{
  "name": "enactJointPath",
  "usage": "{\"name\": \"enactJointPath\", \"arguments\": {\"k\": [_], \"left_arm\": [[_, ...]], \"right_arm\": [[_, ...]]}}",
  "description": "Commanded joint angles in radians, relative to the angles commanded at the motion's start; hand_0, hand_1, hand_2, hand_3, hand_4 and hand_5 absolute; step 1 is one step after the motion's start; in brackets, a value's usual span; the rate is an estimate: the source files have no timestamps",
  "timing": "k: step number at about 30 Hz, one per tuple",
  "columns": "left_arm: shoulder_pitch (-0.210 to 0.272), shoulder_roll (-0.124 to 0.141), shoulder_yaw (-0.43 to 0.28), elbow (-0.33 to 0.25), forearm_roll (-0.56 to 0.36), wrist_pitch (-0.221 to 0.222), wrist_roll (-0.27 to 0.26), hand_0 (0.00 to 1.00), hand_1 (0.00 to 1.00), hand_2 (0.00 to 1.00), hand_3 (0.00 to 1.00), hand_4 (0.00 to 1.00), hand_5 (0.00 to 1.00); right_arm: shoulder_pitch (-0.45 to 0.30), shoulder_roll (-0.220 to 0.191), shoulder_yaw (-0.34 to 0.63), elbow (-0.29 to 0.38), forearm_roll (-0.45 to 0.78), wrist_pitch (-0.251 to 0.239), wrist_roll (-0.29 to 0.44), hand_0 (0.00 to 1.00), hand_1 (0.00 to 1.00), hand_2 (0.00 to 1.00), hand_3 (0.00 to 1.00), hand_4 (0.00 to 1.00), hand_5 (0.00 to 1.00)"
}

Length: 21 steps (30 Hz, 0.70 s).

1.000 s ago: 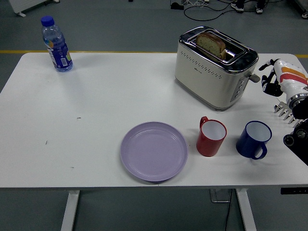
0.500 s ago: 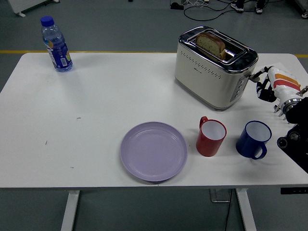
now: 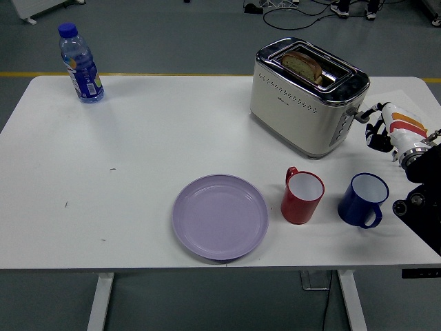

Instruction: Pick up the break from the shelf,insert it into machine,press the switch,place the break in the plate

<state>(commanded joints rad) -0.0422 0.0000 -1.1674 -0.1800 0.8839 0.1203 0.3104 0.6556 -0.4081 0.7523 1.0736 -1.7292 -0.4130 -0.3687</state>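
A slice of brown bread point(image 3: 303, 65) stands in the slot of the cream and chrome toaster point(image 3: 303, 103) at the back right of the table, its top edge showing above the slot. The toaster's lever point(image 3: 360, 112) juts from its right end. My right hand point(image 3: 376, 128), white with orange stripes, is right beside that lever, just right of the toaster. An empty lilac plate point(image 3: 220, 217) lies near the front edge, left of the mugs. No shelf is in view.
A red mug point(image 3: 302, 196) and a blue mug point(image 3: 363, 200) stand side by side between the plate and my right arm. A water bottle point(image 3: 81, 63) stands at the far left corner of the white table point(image 3: 138, 152).
My right hand has moved left and slightly down, closing in on the toaster's lever. The bread seems to sit a little lower in the slot.
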Motion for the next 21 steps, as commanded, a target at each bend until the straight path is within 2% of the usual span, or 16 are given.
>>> {"name": "enactJointPath", "arguments": {"k": [15,21], "left_arm": [[-0.001,0.000,0.005,0.000,-0.007,0.000,-0.001,0.647,0.664,0.732,0.812,0.619,0.998],[-0.001,0.000,0.009,0.000,-0.012,0.000,-0.001,0.647,0.664,0.732,0.811,0.618,0.998]], "right_arm": [[-0.011,0.043,0.011,-0.082,0.023,-0.037,0.045,0.257,0.218,0.329,0.595,0.462,0.002],[-0.014,0.044,0.031,-0.081,0.012,-0.051,0.055,0.258,0.219,0.328,0.594,0.463,0.002]]}}
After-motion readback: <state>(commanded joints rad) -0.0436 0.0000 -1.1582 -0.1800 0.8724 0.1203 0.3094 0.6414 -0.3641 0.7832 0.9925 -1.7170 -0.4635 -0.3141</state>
